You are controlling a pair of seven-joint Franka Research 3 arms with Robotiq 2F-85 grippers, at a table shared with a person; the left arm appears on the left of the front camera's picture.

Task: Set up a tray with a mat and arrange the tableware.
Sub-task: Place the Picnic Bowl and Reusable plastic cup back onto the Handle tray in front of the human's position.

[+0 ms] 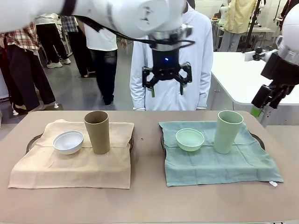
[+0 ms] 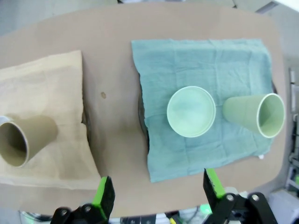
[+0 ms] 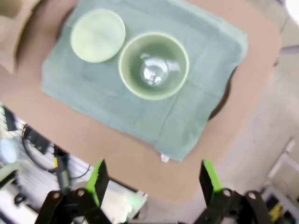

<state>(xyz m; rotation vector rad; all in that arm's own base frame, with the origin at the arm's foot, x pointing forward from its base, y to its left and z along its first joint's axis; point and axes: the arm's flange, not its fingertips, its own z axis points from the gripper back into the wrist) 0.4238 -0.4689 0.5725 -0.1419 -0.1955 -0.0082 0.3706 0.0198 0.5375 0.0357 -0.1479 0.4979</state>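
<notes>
While both of my grippers hang high above the table with fingers spread and nothing held, the setting beneath them looks complete. Below my left gripper [image 1: 167, 80] the tall mint-green handleless cup [image 1: 227, 131] and small round mint-green bowl [image 1: 189, 139] sit on the teal cloth mat [image 2: 205, 60]; the tall tan-brown cup [image 1: 97, 131] and small round white bowl [image 1: 68, 142] rest on the beige cloth mat [image 1: 70, 168], off to one side. My right gripper [image 3: 150, 179] hovers over the teal side. Risk: descending carelessly could tip either tall cup, or snag a loose mat edge and drag the tableware.
</notes>
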